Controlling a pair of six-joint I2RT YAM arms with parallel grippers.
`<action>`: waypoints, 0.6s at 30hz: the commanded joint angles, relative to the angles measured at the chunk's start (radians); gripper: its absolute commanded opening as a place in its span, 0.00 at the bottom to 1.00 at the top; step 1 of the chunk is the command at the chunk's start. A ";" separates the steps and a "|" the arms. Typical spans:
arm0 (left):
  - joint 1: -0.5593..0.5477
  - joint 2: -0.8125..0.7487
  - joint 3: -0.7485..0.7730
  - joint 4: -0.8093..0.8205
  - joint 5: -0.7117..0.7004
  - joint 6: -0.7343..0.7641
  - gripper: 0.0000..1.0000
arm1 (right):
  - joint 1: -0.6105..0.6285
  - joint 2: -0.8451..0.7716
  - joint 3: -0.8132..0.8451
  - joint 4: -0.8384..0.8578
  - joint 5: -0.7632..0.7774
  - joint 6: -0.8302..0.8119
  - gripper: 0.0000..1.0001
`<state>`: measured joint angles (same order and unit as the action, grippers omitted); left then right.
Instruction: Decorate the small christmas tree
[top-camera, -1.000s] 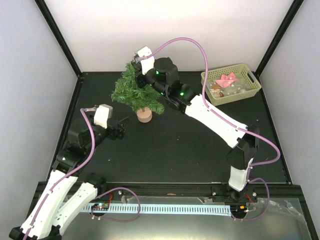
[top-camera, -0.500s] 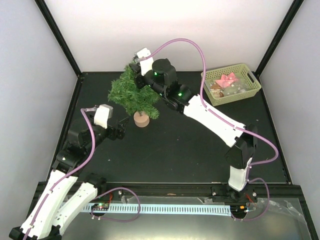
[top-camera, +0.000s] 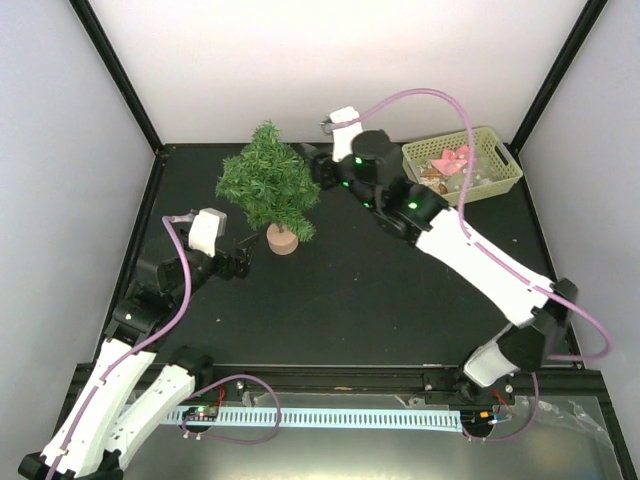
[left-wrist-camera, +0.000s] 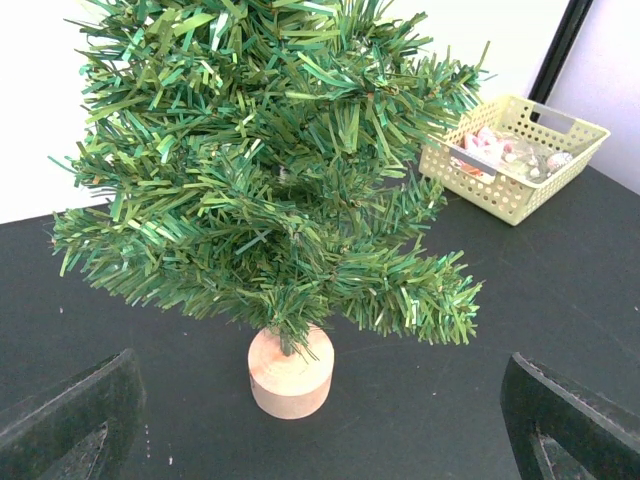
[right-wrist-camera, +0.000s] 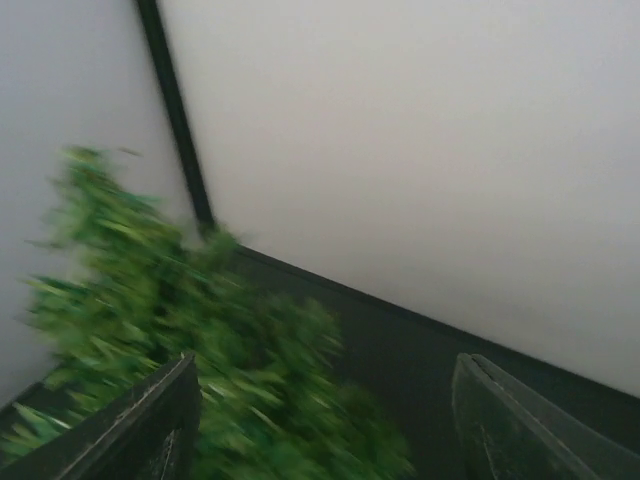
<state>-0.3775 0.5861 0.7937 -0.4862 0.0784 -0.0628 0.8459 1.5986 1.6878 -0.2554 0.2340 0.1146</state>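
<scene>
Black counter (top-camera: 350, 300), white walls (top-camera: 350, 60); small christmas tree (top-camera: 268, 185) upright, left hand (top-camera: 242, 260) and right hand (top-camera: 308, 162) wide beside it.

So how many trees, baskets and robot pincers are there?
small christmas tree: 1
pale green basket: 1
pincers: 2 (left pincer, right pincer)
Total: 4
The decorations in the basket are too jumbled to count.

Top: high overhead, looking down. Left wrist: low, close, facing tree (left-wrist-camera: 270, 180). Right wrist: beside same tree, blurred.
</scene>
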 joint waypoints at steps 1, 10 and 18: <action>-0.003 0.009 0.009 -0.006 -0.020 -0.008 0.99 | -0.098 -0.151 -0.165 -0.058 0.077 0.099 0.70; -0.003 0.015 0.003 -0.002 -0.011 -0.011 0.99 | -0.408 -0.291 -0.457 -0.021 0.127 0.366 0.54; -0.003 0.009 -0.004 0.005 0.016 -0.004 0.99 | -0.681 -0.157 -0.566 0.019 -0.075 0.699 0.47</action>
<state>-0.3775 0.5976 0.7933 -0.4858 0.0753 -0.0635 0.2687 1.3693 1.1488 -0.2768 0.2684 0.6044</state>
